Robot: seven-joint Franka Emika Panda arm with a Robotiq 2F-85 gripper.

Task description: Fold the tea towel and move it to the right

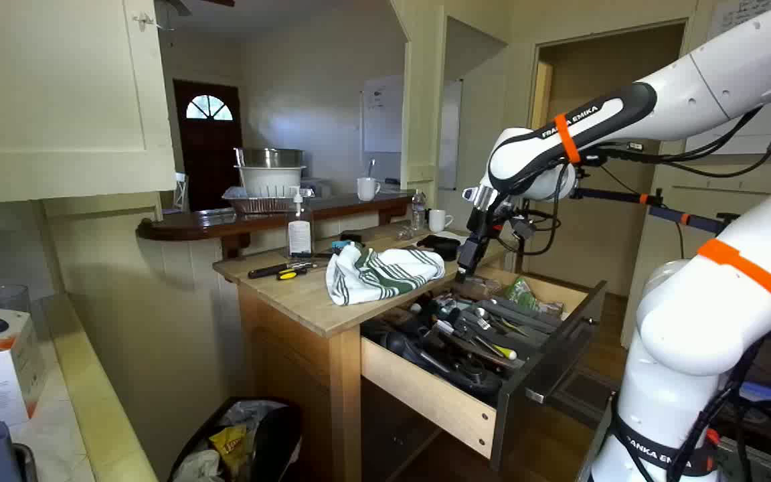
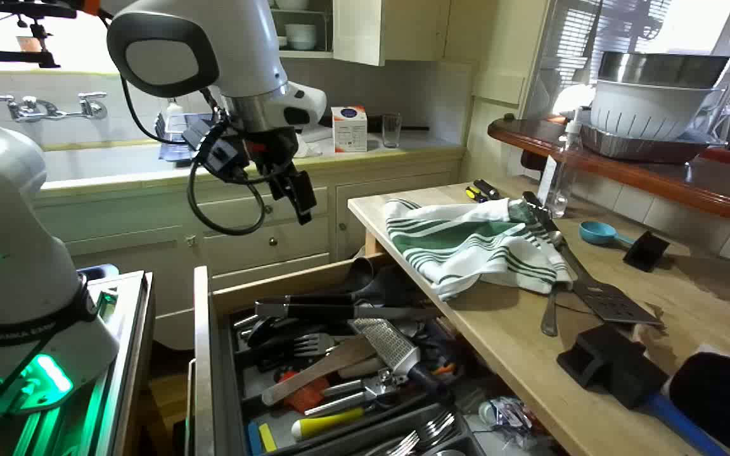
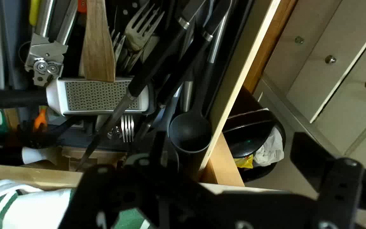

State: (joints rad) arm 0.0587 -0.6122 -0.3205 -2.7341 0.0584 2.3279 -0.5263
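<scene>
Overhead, the arm [image 1: 693, 73] reaches toward the surface [image 1: 292, 291], its far end above the pulled-out drawer [image 1: 419, 388]. Utensils [image 2: 327, 366] fill that drawer; best to travel high until past them.

Tea towel [image 2: 466, 247]: on the surface, rumpled, green and white, one corner right at the edge above the drawer. No neat fold shows; step in hand, I judge, is the approach to a first grasp. Should flop and drag, so likely pays to spread it a little, then bring one end over slowly and lay it down rather than drop it.

Spatula [image 2: 599, 294]: just beside the towel, perhaps touching, cannot tell. Blue-handled tool [image 2: 640, 386]: apart from the towel, toward the robot's own right. If the task means that right, both lie in the path; carry the folded bundle raised, not dragged.

Jaws: spread wide in the wrist view, nothing between them, near the towel but apart from it. For a good pinch, centre them over a raised ridge, one jaw each side, lower gently, then squeeze; too deep presses the surface, too shallow slips.

Metal handle [image 2: 549, 316]: slim, poking out by the towel's edge, other end seemingly hidden. Grip away from it, or it may come along.
</scene>
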